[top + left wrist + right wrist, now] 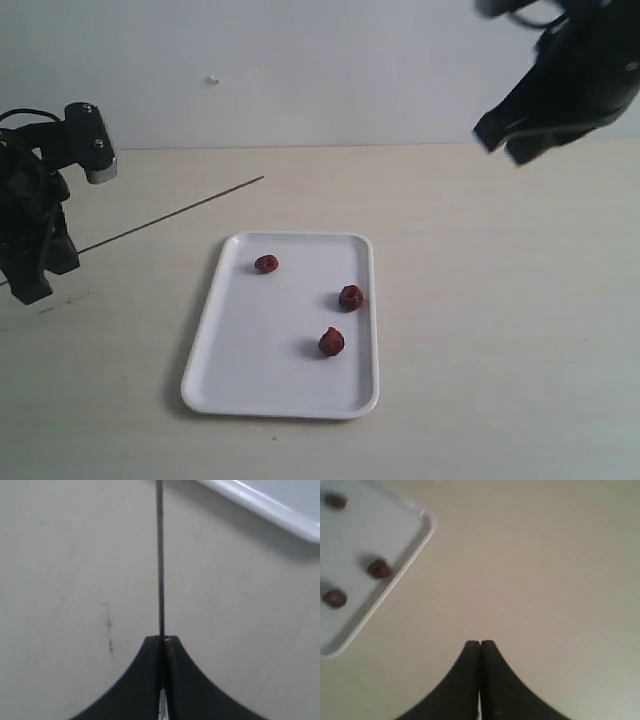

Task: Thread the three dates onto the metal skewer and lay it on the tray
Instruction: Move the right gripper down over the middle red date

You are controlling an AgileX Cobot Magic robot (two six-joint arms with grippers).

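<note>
Three dark red-brown dates lie apart on the white tray (230,350): one at its far left (266,264), one near its right rim (350,296), one further forward (331,342). My left gripper (40,275), at the left table edge, is shut on the thin metal skewer (175,213), which slants up and away toward the wall, clear of the tray. In the left wrist view the skewer (160,555) runs straight out from the closed fingertips (161,639). My right gripper (505,138) hangs high at the back right, shut and empty (480,642); its view shows the tray (417,542) and the dates (379,568).
The pale wooden table ends at a white wall behind. A tray corner (265,505) shows in the left wrist view. Faint dark scuffs (108,635) mark the tabletop near the left gripper.
</note>
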